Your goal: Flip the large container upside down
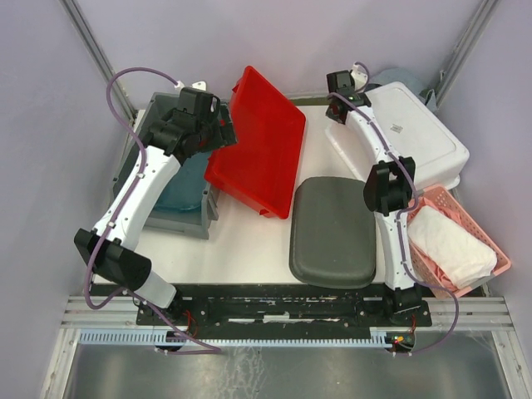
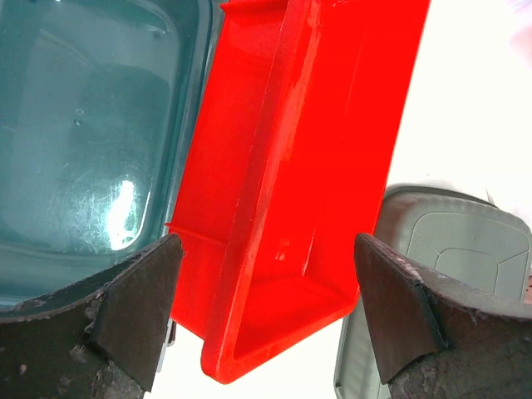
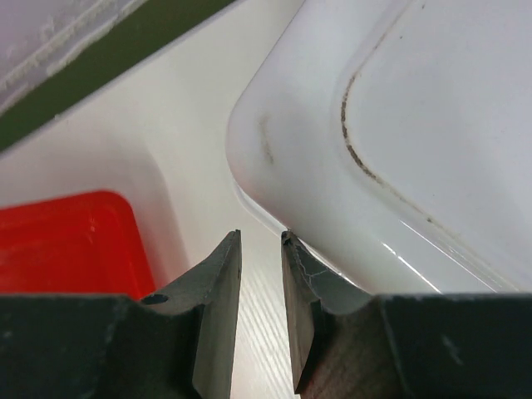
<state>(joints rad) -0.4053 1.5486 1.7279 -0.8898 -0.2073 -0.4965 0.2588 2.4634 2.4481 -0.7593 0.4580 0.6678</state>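
Observation:
The large container (image 1: 416,133) is a white tub lying bottom up at the back right of the table; its rounded corner fills the right wrist view (image 3: 416,125). My right gripper (image 1: 335,115) stands at the tub's left corner, pointing down. Its jaws (image 3: 261,237) are open by a narrow gap with only bare table between them, and the right fingertip (image 3: 291,249) sits against the tub's rim. My left gripper (image 1: 218,129) hangs wide open above a red bin (image 1: 258,141), holding nothing (image 2: 266,241).
The red bin (image 2: 283,166) is tilted, leaning on a grey bin with a teal inside (image 1: 179,187) (image 2: 83,125). A dark grey lid (image 1: 332,233) (image 2: 449,249) lies at front centre. A pink basket (image 1: 486,237) with white cloth (image 1: 449,241) stands at the right edge.

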